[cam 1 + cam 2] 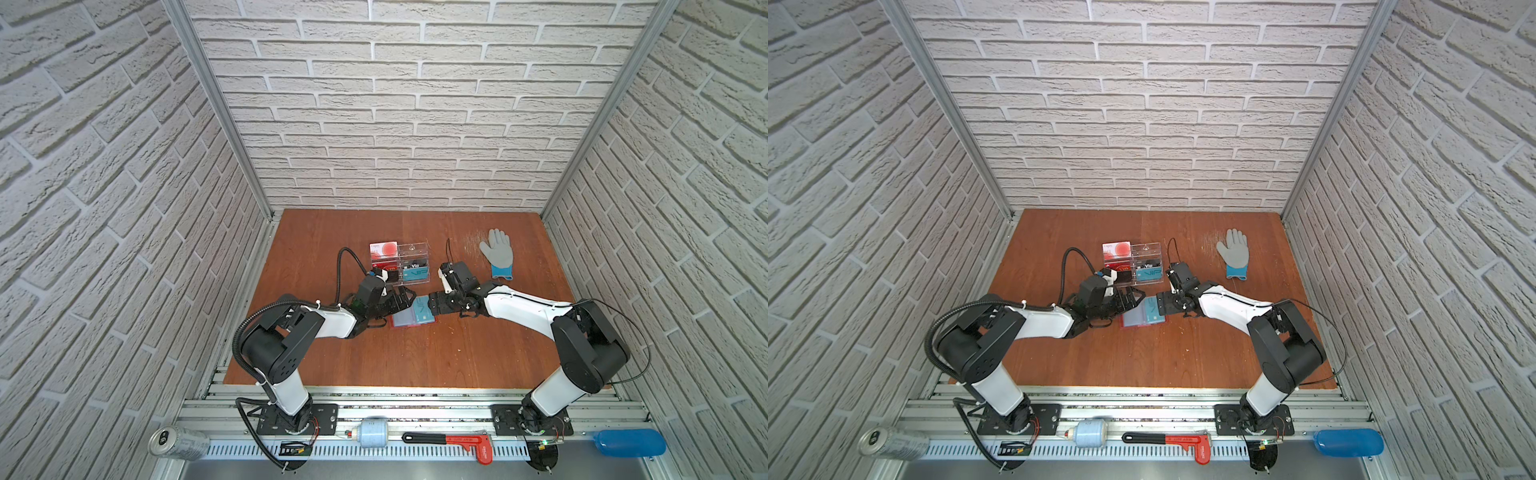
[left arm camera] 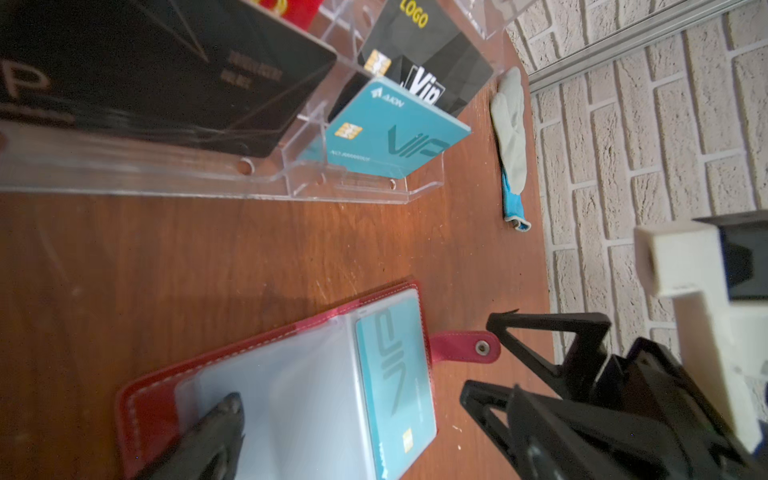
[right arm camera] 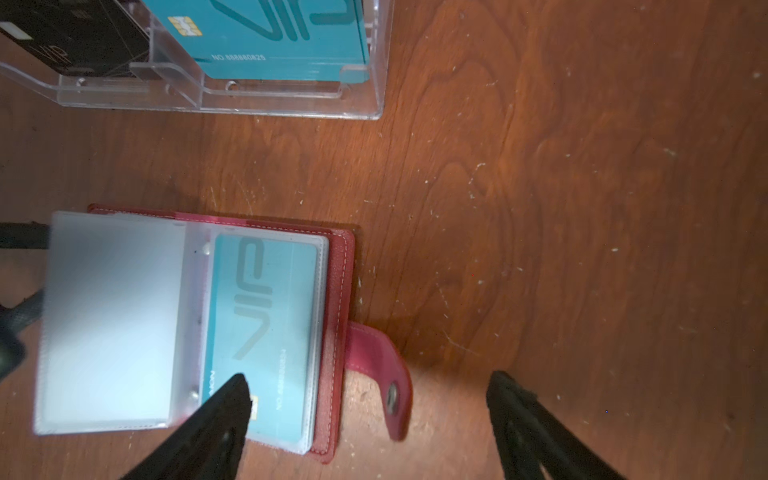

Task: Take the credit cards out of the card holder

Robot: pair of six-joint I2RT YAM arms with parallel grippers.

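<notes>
Card holder, red with pale stitching, lies opened flat near the middle of the tabletop, its frosted clear sleeves facing up and its snap tab sticking out on the side toward the right arm. One teal credit card printed "VIP", with a gold chip at one corner, sits inside the sleeve over the tab-side half; the sleeve over the other half looks pale and blank, and whether it hides more cards cannot be told. The right gripper is spread wide: one fingertip hangs over the chip corner of the card, the other over bare wood beyond the tab, so the jaws straddle the holder's edge. Whether that first fingertip touches the sleeve is not clear. The left gripper reaches in from the opposite side with its jaws apart too, gripping nothing; in the left wrist view one of its fingers sits over the blank sleeve near the outer edge of the cover. Just behind the holder, apart from it, stands a clear acrylic stand with red, black and teal cards in its tiers. Farther toward the right rear lies a grey glove with a blue cuff, flat on the wood and well apart from both arms.
</notes>
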